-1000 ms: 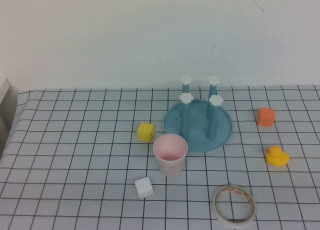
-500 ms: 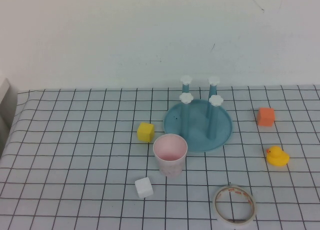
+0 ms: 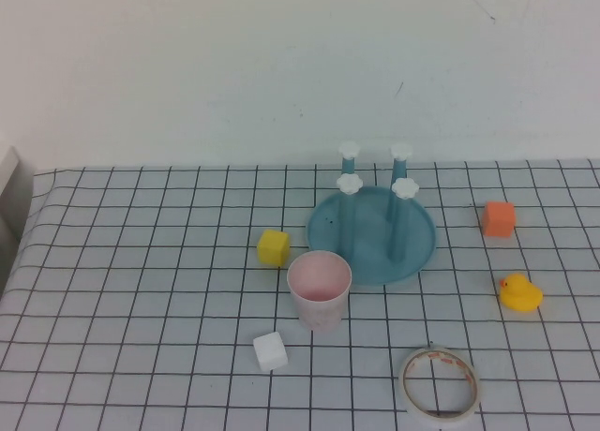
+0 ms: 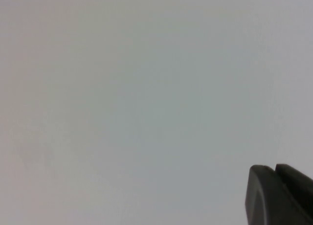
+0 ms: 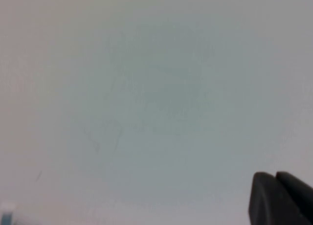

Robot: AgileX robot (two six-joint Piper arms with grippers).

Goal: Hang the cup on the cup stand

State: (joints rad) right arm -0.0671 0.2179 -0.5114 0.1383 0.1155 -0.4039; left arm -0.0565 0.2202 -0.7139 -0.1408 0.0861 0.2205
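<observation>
The cup (image 3: pixel 319 290) stands upright, mouth up, just below the centre of the high view on the checked worktop (image 3: pixel 141 262), just beside the near rim of the cup stand (image 3: pixel 371 234), with a yellow block (image 3: pixel 273 247) near it to the upper left and a white block (image 3: pixel 270 351) below it. We judge it light, thin plastic, smooth and slightly springy, with no handle, so we would pinch the rim, one finger inside, gently enough not to deform it, then invert it over a post. Neither arm shows in the high view; the left hand (image 4: pixel 279 194) and right hand (image 5: pixel 279 198) appear only at the lower right corner of their own wrist views, both pressed together, holding nothing, facing blank wall.
</observation>
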